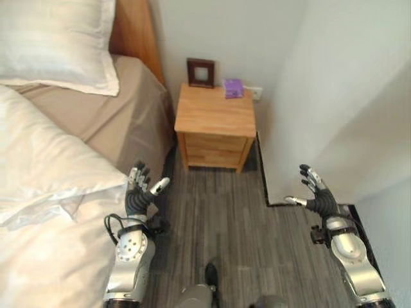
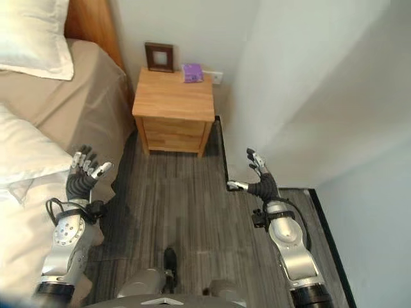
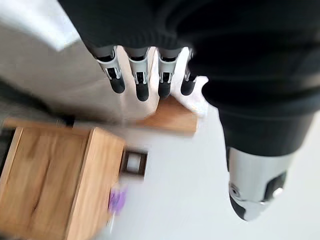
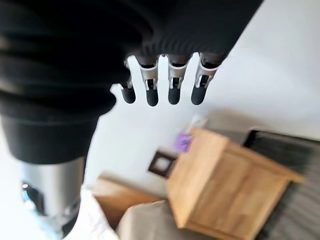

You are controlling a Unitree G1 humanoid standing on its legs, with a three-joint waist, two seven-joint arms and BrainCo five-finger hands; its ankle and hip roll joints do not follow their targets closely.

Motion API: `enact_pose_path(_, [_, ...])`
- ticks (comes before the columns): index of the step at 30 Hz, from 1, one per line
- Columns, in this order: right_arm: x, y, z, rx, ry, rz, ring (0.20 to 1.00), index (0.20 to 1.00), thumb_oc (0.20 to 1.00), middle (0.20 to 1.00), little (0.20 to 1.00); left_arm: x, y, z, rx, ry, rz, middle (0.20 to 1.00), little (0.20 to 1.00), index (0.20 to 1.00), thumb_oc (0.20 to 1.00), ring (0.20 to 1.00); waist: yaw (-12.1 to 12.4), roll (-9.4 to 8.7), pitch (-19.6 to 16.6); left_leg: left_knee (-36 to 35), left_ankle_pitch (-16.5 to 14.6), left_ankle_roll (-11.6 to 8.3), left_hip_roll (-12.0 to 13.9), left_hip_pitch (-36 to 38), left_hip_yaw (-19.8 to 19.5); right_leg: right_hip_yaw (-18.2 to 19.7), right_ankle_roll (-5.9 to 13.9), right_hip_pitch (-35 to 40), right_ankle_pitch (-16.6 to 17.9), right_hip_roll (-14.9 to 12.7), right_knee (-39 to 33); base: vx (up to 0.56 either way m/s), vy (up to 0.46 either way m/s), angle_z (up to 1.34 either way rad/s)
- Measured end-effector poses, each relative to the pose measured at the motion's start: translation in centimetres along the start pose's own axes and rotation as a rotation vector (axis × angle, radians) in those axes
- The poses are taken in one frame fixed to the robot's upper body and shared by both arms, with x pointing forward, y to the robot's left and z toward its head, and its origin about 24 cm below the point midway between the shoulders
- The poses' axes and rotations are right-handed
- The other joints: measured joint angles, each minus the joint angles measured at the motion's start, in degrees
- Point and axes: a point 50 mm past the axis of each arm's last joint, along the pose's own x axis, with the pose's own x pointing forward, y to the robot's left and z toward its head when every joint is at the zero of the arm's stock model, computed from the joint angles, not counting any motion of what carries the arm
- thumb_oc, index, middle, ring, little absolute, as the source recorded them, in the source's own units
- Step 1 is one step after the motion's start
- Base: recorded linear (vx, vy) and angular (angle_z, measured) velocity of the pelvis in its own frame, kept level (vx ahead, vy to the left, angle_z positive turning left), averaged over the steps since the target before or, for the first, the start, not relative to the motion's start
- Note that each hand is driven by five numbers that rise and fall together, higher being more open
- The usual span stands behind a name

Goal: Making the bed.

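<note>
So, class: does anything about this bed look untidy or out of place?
Yes. The white duvet lies rumpled, its edge folded back, leaving the tan sheet bare below the pillow. The nightstand looks orderly. Both hands, left and right, are open and hold nothing.

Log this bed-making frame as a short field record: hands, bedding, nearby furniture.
left hand: open, empty, raised beside the bed edge
right hand: open, empty, over the floor near the wall
duvet: white, rumpled, lying on the bed
sheet: beige, exposed near the head of the bed
pillow: white, at the headboard
nightstand: wooden, carrying a picture frame and a purple box
</note>
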Motion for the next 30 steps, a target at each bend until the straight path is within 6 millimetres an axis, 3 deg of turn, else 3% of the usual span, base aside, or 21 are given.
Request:
enact_pose_path(2, [-0.7,0.0,-0.7,0.004,0.037,-0.002,1.000,1.000,1.000,1.000,1.000,-0.5,0.7,-0.2,0.009,0.011,0.017,1.000,1.000,1.000,1.000,1.000,-1.4,-0.30,-0.6,-1.1,-0.4,-0.48,-1.1,1.9,-4.4,-0.6,0.26,0.1,0.4,-1.7,-15.1,0.31,-0.105,1.31])
enact_pose_path(3, [-1.0,0.1,-1.2,0.003,0.057,0.002,1.000,1.000,1.000,1.000,1.000,-0.7,1.0,-0.6,0.014,0.027,0.030,1.000,1.000,1.000,1.000,1.000,-1.7,-0.45,-0.6,-1.8,-0.6,-0.75,-1.3,2.6,-6.1,2.2,0.39,-0.6,1.2,-1.5,-20.6,0.47,-0.146,1.50])
enact_pose_path(5, [-1.6,0.4,-2.7,0.012,0.130,0.006,1.000,1.000,1.000,1.000,1.000,-1.4,2.3,-2.2,0.030,0.099,0.084,1.000,1.000,1.000,1.000,1.000,-1.7,-0.50,-0.8,-2.8,-1.8,-1.90,-1.4,5.1,-13.7,10.8,-0.43,-2.0,9.6,1.9,-35.4,0.58,-0.195,1.58])
enact_pose_path(7, [-2.1,0.6,-3.2,0.032,0.157,-0.005,1.000,1.000,1.000,1.000,1.000,-1.4,2.2,-3.3,0.023,0.141,0.095,1.000,1.000,1.000,1.000,1.000,-3.7,-0.44,-1.1,-1.3,-3.5,-2.81,-1.0,5.0,-21.1,21.5,0.36,-3.2,12.1,6.2,-38.2,0.44,-0.200,1.84])
enact_pose_path(8, [-2.4,0.6,-3.5,0.032,0.173,-0.001,1.000,1.000,1.000,1.000,1.000,-1.3,2.0,-3.8,0.023,0.165,0.091,1.000,1.000,1.000,1.000,1.000,-5.3,-0.75,-1.3,-0.9,-3.4,-2.77,-0.8,4.5,-23.6,23.0,-0.48,-3.5,13.7,6.7,-40.0,0.35,-0.167,1.75])
enact_pose_path(10, [-2.0,0.8,-3.5,0.039,0.170,0.007,1.000,1.000,1.000,1.000,1.000,-1.3,2.7,-3.7,0.061,0.167,0.081,1.000,1.000,1.000,1.000,1.000,-4.2,-4.85,-2.0,-1.9,-4.5,-4.59,-2.1,6.2,-25.6,21.0,-1.74,-5.2,16.3,4.2,-40.9,0.37,-0.230,1.10])
enact_pose_path(11, [-1.8,1.0,-3.6,0.054,0.174,0.007,1.000,1.000,1.000,1.000,1.000,-1.8,3.3,-4.1,0.068,0.187,0.101,1.000,1.000,1.000,1.000,1.000,-4.7,-6.23,-2.4,-2.4,-5.5,-6.07,-2.8,8.2,-27.3,19.2,-1.68,-4.4,20.4,2.8,-40.2,0.43,-0.316,0.64])
enact_pose_path(12, [-1.4,1.0,-3.5,0.057,0.166,0.010,1.000,1.000,1.000,1.000,1.000,-2.3,3.5,-4.4,0.066,0.205,0.115,1.000,1.000,1.000,1.000,1.000,-4.7,-5.44,-2.6,-2.3,-6.7,-6.79,-1.7,8.8,-27.1,17.9,-2.30,-4.0,23.0,3.3,-39.0,0.36,-0.289,0.48])
enact_pose_path(14, [-0.4,0.9,-3.3,0.066,0.151,0.021,1.000,1.000,1.000,1.000,1.000,-3.0,3.4,-5.1,0.044,0.232,0.132,1.000,1.000,1.000,1.000,1.000,-3.8,-1.53,-2.5,2.4,-9.3,-9.52,2.4,7.1,-21.3,14.9,-4.03,-2.5,22.2,6.7,-39.4,0.15,-0.195,0.41])
enact_pose_path(16, [0.1,0.4,-3.0,0.050,0.135,0.018,1.000,1.000,1.000,1.000,1.000,-2.2,2.5,-4.4,0.008,0.191,0.126,1.000,1.000,1.000,1.000,1.000,-3.6,-2.13,-1.4,13.1,-9.6,-11.43,1.8,0.9,-15.0,12.3,-6.26,-1.0,22.6,6.0,-40.8,0.02,-0.141,0.86])
enact_pose_path(17, [0.2,-0.1,-2.9,0.027,0.131,0.015,1.000,1.000,1.000,1.000,1.000,-1.2,1.6,-4.1,-0.014,0.168,0.108,1.000,1.000,1.000,1.000,1.000,-4.1,-3.38,-0.1,23.0,-9.8,-13.16,2.4,-4.2,-8.4,9.6,-7.86,0.4,22.1,5.0,-41.3,0.03,-0.064,0.97])
enact_pose_path(19, [0.8,0.2,-2.3,0.023,0.104,0.029,1.000,1.000,1.000,1.000,1.000,-1.1,1.9,-3.7,-0.034,0.153,0.115,1.000,1.000,1.000,1.000,1.000,-3.2,-4.25,0.4,22.8,-9.7,-12.82,4.4,-6.9,-1.6,7.4,-9.15,1.6,21.0,4.9,-41.2,0.10,-0.052,0.72])
enact_pose_path(21, [1.7,0.4,-1.0,0.013,0.049,0.030,1.000,1.000,1.000,1.000,1.000,-1.0,2.0,-3.7,-0.032,0.159,0.109,1.000,1.000,1.000,1.000,1.000,-3.9,-4.14,1.4,16.4,-8.3,-10.89,8.1,-8.9,11.2,3.8,-8.99,1.6,19.8,4.6,-41.4,0.21,0.002,0.60])
enact_pose_path(22, [2.0,0.4,-0.8,0.003,0.038,0.035,1.000,1.000,1.000,1.000,1.000,-1.1,1.9,-3.8,-0.032,0.166,0.105,1.000,1.000,1.000,1.000,1.000,-3.6,-2.93,1.8,12.6,-7.2,-9.87,7.4,-9.4,12.5,2.7,-6.83,1.8,18.1,4.8,-41.4,0.12,0.013,0.54])
enact_pose_path(23, [2.2,0.0,-0.5,-0.022,0.030,0.036,1.000,1.000,1.000,1.000,1.000,-1.3,1.4,-4.0,-0.053,0.170,0.099,1.000,1.000,1.000,1.000,1.000,-3.5,0.99,1.7,9.3,-7.0,-9.83,10.8,-9.8,12.9,1.9,-7.53,0.5,15.7,7.5,-37.6,0.10,0.024,0.39])
enact_pose_path(24, [2.3,-0.3,-0.4,-0.050,0.030,0.040,1.000,1.000,1.000,1.000,1.000,-1.2,1.4,-3.7,-0.054,0.157,0.098,1.000,1.000,1.000,1.000,1.000,-3.1,2.62,1.8,8.0,-7.5,-10.66,12.3,-9.9,13.8,-1.1,-9.08,-0.4,16.5,8.1,-34.8,0.12,0.048,0.48])
enact_pose_path(26, [2.0,0.1,-0.9,-0.074,0.057,0.039,1.000,1.000,1.000,1.000,1.000,-0.8,1.7,-3.7,-0.048,0.156,0.107,1.000,1.000,1.000,1.000,1.000,-3.8,1.50,2.0,11.5,-5.2,-9.68,12.6,-10.9,17.2,-4.6,-10.76,-0.3,16.0,5.9,-35.6,0.19,0.083,0.65])
enact_pose_path(27, [2.0,0.5,-0.3,-0.112,0.033,0.070,1.000,1.000,1.000,1.000,1.000,-1.1,2.2,-3.8,-0.042,0.163,0.123,1.000,1.000,1.000,1.000,1.000,-4.1,-0.06,2.1,13.7,-5.2,-9.59,11.0,-10.8,19.6,-5.0,-7.92,-0.2,14.3,3.9,-37.2,0.16,0.080,0.47])
enact_pose_path(28, [2.3,0.3,0.2,-0.147,0.007,0.084,1.000,1.000,1.000,1.000,1.000,-1.8,2.3,-4.5,-0.045,0.194,0.135,1.000,1.000,1.000,1.000,1.000,-4.0,1.47,2.1,12.0,-5.6,-9.97,11.8,-9.7,19.7,-5.4,-5.65,0.6,12.8,4.6,-38.0,0.26,0.120,0.25])
enact_pose_path(29, [2.7,-0.4,1.0,-0.210,-0.025,0.079,1.000,1.000,1.000,1.000,1.000,-2.4,2.4,-4.7,-0.053,0.202,0.136,1.000,1.000,1.000,1.000,1.000,-4.0,3.41,1.1,6.9,-6.5,-11.23,13.0,-6.2,18.7,-6.3,-6.04,1.6,13.7,5.8,-37.2,0.14,0.058,0.22])
enact_pose_path(30, [2.9,-0.7,1.3,-0.220,-0.038,0.061,1.000,1.000,1.000,1.000,1.000,-2.2,2.5,-4.6,-0.051,0.199,0.135,1.000,1.000,1.000,1.000,1.000,-3.9,3.24,1.2,5.7,-3.0,-10.60,12.7,-5.2,19.5,-8.0,-8.18,2.7,17.1,5.3,-38.2,0.19,0.076,0.45])
